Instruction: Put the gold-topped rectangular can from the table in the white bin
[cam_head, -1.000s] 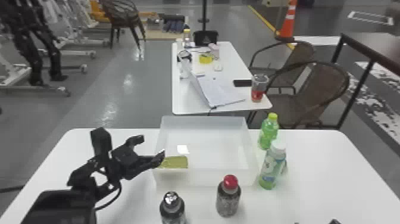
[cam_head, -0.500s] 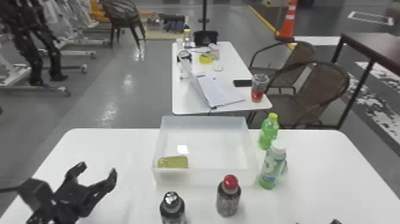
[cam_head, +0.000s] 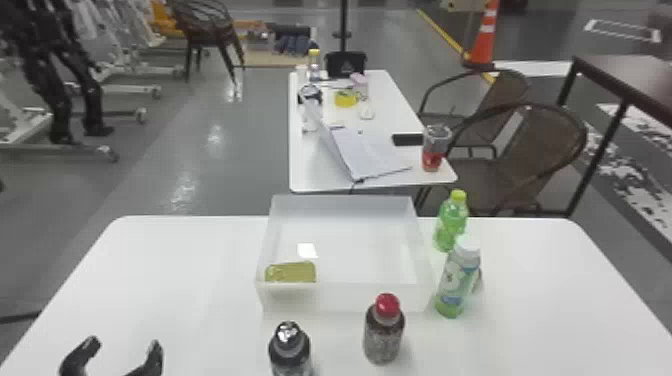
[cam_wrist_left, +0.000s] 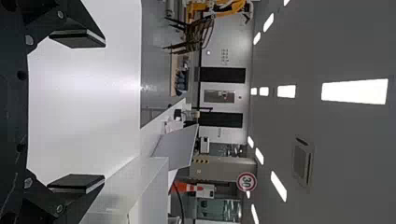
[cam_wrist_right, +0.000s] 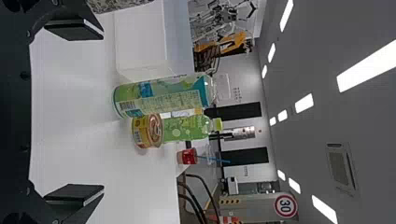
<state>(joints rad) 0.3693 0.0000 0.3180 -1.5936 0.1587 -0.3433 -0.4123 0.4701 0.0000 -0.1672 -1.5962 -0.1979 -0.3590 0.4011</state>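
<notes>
The gold-topped can (cam_head: 291, 272) lies inside the white bin (cam_head: 345, 298), in its front left corner. My left gripper (cam_head: 122, 356) is low at the left of the table in the head view, apart from the bin, fingers spread with nothing between them. In the left wrist view the left gripper (cam_wrist_left: 77, 112) stands open over bare tabletop, and the bin (cam_wrist_left: 149, 182) is off to one side. My right gripper (cam_wrist_right: 74, 114) is open and holds nothing in the right wrist view; the bin (cam_wrist_right: 140, 37) shows beyond it.
A red-capped bottle (cam_head: 384, 330) and a dark bottle (cam_head: 290, 350) stand in front of the bin. Right of it are a white-capped bottle (cam_head: 457, 280) and a green bottle (cam_head: 451, 222). A small round can (cam_wrist_right: 147, 131) is beside them.
My left gripper was at the can in the bin's left front part; it has since drawn back left and toward the robot, leaving the can there. The can and bottles stay put.
</notes>
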